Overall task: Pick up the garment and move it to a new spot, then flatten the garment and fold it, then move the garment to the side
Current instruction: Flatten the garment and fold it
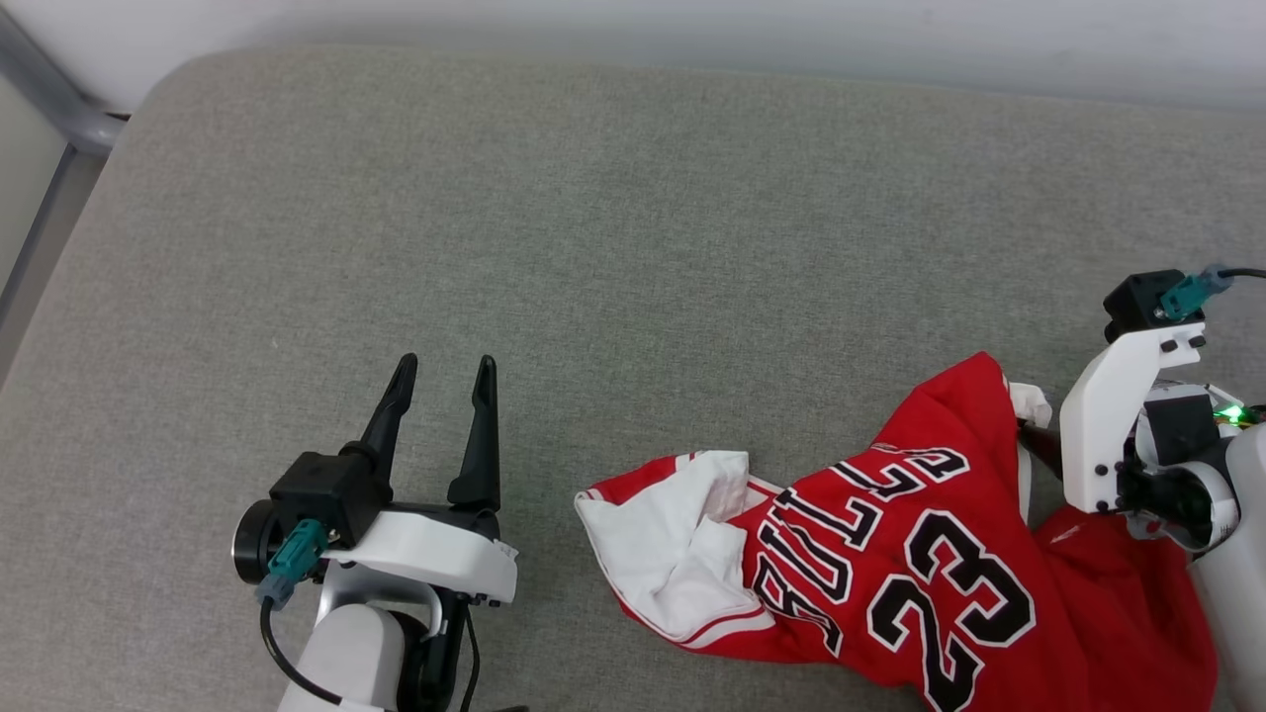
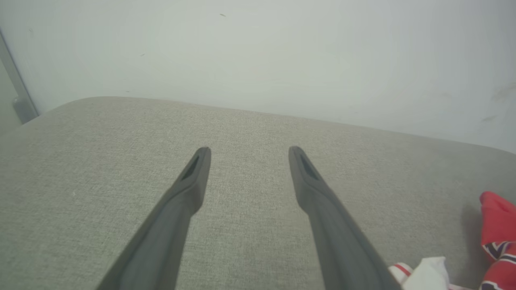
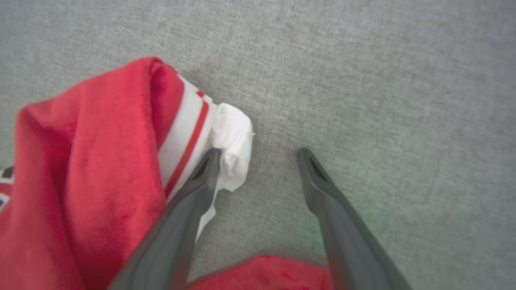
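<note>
Two long dark fingers of the left gripper [image 1: 445,364] stand wide apart and empty in the head view, well left of the crumpled red jersey shirt with white sleeves [image 1: 890,554]. The shirt stretches left to right across the grey woven cushion [image 1: 593,247], nearer the robot's right side. Left wrist view: bare cushion between the fingers, jersey at lower right. Right wrist view: the right gripper [image 3: 261,152] gapes fully, gripping nothing. One finger seems to touch the bunched white sleeve, the jersey lying leftward.

Left gripper [image 1: 445,363]: two long tapered black fingers [image 1: 479,435] on a black block [image 1: 331,489], white shell [image 1: 435,554] behind. Teal connector [image 1: 297,554], black cable [image 1: 282,663].
Right gripper [image 3: 259,153]: white bracket [image 1: 1118,415], dark screws [image 1: 1100,443], green light [image 1: 1231,412].
</note>
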Motion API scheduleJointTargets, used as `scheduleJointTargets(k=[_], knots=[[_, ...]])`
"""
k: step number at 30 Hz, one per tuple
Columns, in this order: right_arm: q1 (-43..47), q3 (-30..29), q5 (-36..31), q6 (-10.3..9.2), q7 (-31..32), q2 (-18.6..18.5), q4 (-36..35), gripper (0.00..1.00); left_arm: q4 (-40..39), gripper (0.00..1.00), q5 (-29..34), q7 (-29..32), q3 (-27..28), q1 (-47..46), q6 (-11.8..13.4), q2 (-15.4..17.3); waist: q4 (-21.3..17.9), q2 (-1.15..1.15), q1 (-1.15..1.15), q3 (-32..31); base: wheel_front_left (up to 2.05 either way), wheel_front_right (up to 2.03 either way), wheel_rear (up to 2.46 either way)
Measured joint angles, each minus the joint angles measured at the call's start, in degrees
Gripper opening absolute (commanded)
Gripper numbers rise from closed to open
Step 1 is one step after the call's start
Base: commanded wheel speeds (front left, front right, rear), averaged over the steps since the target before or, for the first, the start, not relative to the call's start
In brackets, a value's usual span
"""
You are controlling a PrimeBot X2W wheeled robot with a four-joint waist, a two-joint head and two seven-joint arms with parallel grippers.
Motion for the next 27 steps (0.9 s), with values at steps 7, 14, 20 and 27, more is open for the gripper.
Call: scheduleJointTargets(k=[7,14,20,27], knots=[[-2.9,2.9,1.8,0.00,5.6,-1.5,5.0,0.00,0.0,1.00,-0.8,0.0,-0.5,-0.2,0.8,0.0,1.1,0.00,-0.01,1.4,0.00,0.00,0.00],[-4.6,4.3,3.5,0.07,2.2,-2.2,4.1,0.00,0.2,1.00,-1.1,0.0,-0.2,-0.4,1.1,0.0,0.4,0.00,-0.01,0.3,0.00,0.00,0.00],[-9.1,0.8,1.5,0.03,-2.8,-4.4,-0.1,0.00,0.3,1.00,-1.0,0.0,-0.2,0.1,1.1,-0.1,-0.8,0.00,0.00,-1.7,0.00,0.00,0.00],[-7.9,-8.0,0.0,0.03,-7.2,-6.3,-2.2,0.00,0.3,1.00,-0.6,0.0,-0.1,1.1,1.1,-0.1,-1.9,0.00,-0.01,-3.2,0.00,0.00,0.00]])
